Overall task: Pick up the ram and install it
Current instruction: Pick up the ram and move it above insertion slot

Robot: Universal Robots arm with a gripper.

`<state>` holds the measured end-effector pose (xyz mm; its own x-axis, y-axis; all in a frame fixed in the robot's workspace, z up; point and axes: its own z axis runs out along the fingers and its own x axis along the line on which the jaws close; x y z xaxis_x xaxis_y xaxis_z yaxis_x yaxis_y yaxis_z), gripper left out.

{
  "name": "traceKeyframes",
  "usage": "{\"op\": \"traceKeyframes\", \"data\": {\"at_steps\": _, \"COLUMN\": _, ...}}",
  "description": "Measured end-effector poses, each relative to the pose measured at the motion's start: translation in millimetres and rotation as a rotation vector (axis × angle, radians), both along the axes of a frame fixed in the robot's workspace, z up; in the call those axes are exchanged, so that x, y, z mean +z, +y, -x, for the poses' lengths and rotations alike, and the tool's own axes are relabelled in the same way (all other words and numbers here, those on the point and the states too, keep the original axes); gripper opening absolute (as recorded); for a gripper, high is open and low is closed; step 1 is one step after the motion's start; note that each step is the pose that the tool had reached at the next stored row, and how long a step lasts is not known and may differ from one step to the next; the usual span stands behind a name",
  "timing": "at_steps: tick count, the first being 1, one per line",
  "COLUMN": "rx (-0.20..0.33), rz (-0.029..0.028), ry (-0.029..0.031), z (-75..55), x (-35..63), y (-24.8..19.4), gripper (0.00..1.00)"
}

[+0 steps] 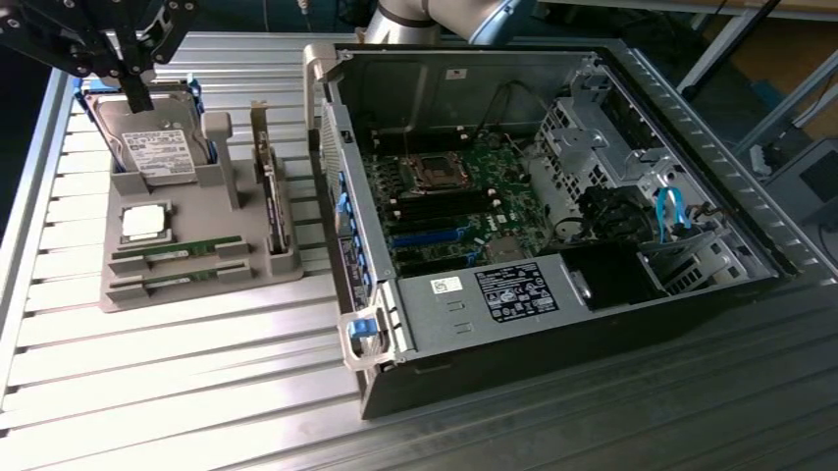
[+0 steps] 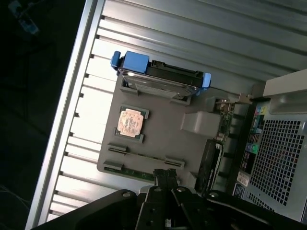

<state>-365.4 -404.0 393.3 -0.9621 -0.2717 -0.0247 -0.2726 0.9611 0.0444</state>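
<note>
Clenched on nothing, the black claw [image 1: 136, 96] hung above the grey plastic tray [image 1: 210, 211], whose thin green ram stick [image 1: 177, 251] lay crosswise at the end opposite the silver hard drive [image 1: 157, 142].

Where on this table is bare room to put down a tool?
Bare slats of the table lie below the grey tray in the exterior view, and a strip on that view's left. The gap between tray and computer case is narrow; the gripper hangs near the hard drive.
</note>
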Motion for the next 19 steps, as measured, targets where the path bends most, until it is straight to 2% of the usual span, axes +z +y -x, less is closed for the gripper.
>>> {"op": "traceKeyframes", "data": {"at_steps": 3, "rx": 0.021, "rz": 0.0, "ry": 0.0, "z": 0.1, "x": 0.0, "y": 0.0, "gripper": 0.1}}
{"op": "traceKeyframes", "data": {"at_steps": 8, "rx": 0.098, "rz": 0.0, "ry": 0.0, "z": 0.3, "x": 0.0, "y": 0.0, "gripper": 0.1}}
{"op": "traceKeyframes", "data": {"at_steps": 14, "rx": 0.153, "rz": 0.0, "ry": 0.0, "z": 0.3, "x": 0.0, "y": 0.0, "gripper": 0.1}}
{"op": "traceKeyframes", "data": {"at_steps": 19, "rx": 0.242, "rz": 0.0, "ry": 0.0, "z": 0.3, "x": 0.0, "y": 0.0, "gripper": 0.1}}
